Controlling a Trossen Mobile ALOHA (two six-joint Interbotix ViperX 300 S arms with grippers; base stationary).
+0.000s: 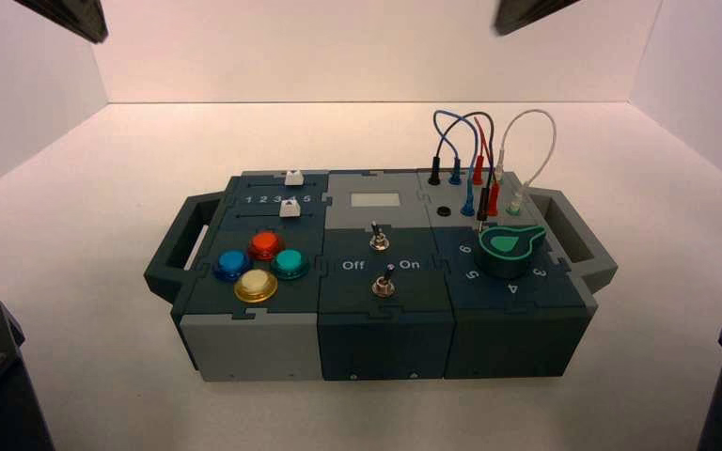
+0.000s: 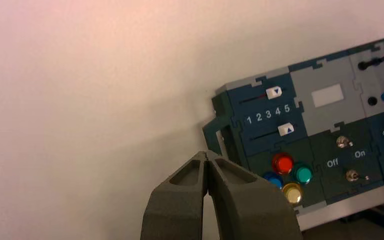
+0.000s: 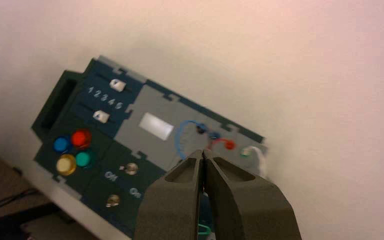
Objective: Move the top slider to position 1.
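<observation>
The top slider (image 1: 293,177) is a tiny white knob in a dark groove at the far left of the box. It also shows in the left wrist view (image 2: 274,92) and the right wrist view (image 3: 117,84). It sits toward the 4–5 end of the printed row, about level with the 4. The digit 1 (image 2: 249,120) starts that row, on the side of the box's left handle. My left gripper (image 2: 207,155) is shut and empty, off the box's left side. My right gripper (image 3: 203,151) is shut and empty, well clear of the box.
A second white slider (image 1: 290,208) lies below the digit row. Red (image 1: 265,244), blue (image 1: 232,263), teal (image 1: 290,264) and yellow (image 1: 256,285) buttons sit in front of it. Two toggle switches (image 1: 379,241), a green dial (image 1: 510,245) and looped wires (image 1: 489,150) fill the rest.
</observation>
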